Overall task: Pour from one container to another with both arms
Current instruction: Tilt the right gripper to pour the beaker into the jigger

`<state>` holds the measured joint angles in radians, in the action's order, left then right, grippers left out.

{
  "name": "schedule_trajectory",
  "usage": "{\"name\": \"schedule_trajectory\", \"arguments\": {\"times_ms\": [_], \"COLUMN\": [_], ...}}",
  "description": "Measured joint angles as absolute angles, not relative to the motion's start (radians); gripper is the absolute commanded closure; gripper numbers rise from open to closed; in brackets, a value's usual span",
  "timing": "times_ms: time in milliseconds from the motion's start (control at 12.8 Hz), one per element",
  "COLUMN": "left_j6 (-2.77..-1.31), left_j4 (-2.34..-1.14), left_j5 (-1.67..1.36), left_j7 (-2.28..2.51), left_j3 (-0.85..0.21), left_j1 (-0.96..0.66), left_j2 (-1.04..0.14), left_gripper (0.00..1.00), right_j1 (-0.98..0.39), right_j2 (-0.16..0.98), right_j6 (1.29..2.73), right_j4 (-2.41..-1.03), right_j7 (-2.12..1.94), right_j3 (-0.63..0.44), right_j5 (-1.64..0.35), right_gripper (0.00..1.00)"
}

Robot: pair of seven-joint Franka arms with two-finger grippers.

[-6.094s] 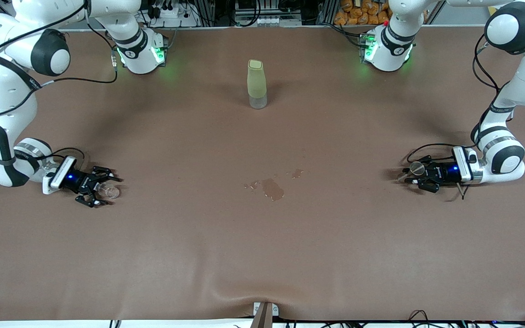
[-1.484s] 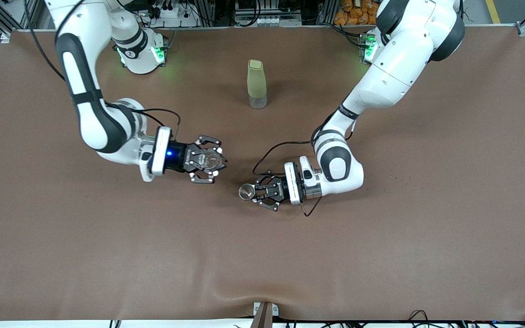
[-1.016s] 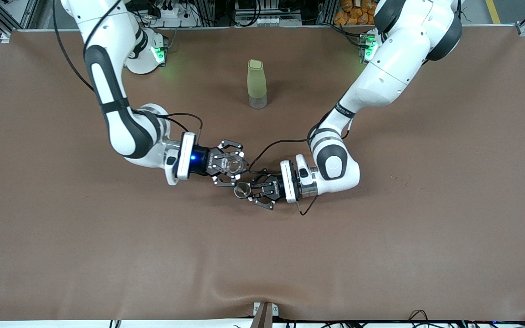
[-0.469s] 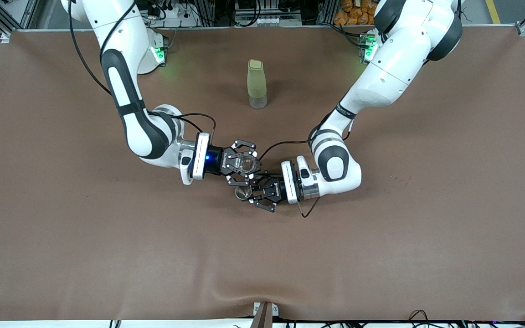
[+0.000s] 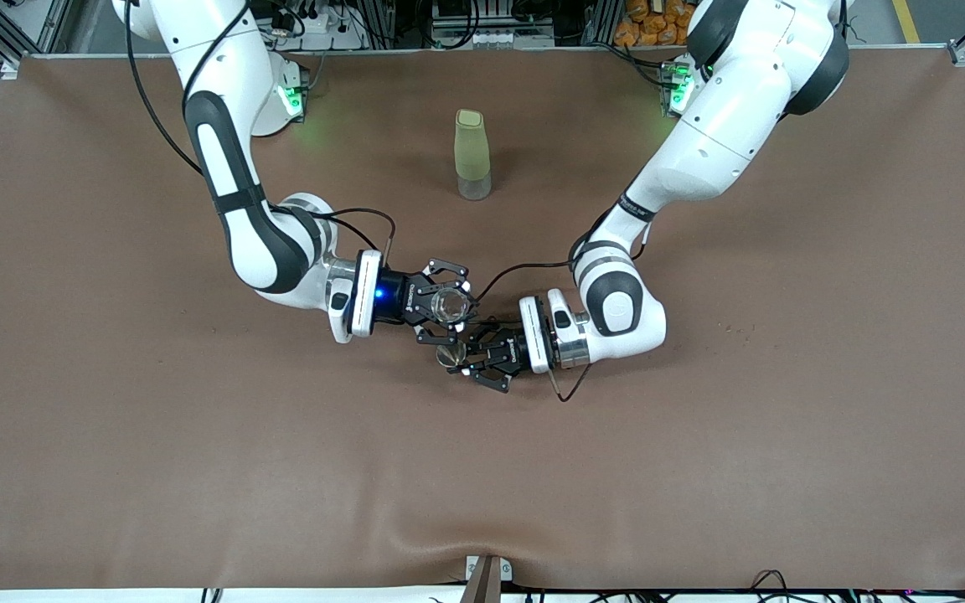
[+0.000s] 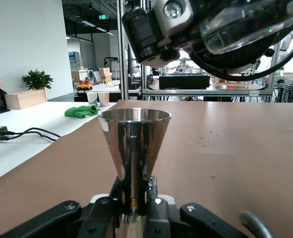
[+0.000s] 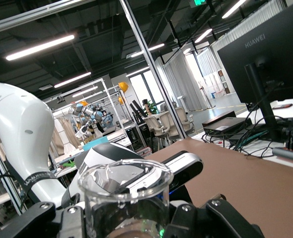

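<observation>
Meeting over mid-table in the front view: right gripper (image 5: 447,305) pinching a clear glass beaker (image 5: 450,303), left gripper (image 5: 472,358) pinching a steel cone cup (image 5: 451,355) just below.

Left wrist: cone cup (image 6: 133,144) upright, beaker (image 6: 246,22) tipped overhead, seemingly off-centre; risks spilling outside the narrow rim.

Right wrist: beaker (image 7: 124,198) clamped low; could slip when tilted.
</observation>
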<state>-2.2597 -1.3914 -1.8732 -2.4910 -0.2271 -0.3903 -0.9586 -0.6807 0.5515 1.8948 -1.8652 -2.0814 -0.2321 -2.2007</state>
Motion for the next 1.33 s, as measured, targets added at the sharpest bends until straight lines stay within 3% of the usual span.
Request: {"name": "schedule_trajectory", "arguments": {"times_ms": [1328], "left_j6": [-2.260], "left_j4": [-1.390], "left_j5": [-1.873], "left_j7": [-2.520], "left_j3": [-0.222], "left_j1": [-0.389], "left_j2": [-0.960], "left_gripper": [1.00], "right_j1": [-0.681], "right_j2": [0.557], "right_j6": [1.893], "right_j4": [-1.869], "right_j7": [-1.674], "right_j3": [-0.232], "right_j5": [-2.201], "right_gripper": [1.00]}}
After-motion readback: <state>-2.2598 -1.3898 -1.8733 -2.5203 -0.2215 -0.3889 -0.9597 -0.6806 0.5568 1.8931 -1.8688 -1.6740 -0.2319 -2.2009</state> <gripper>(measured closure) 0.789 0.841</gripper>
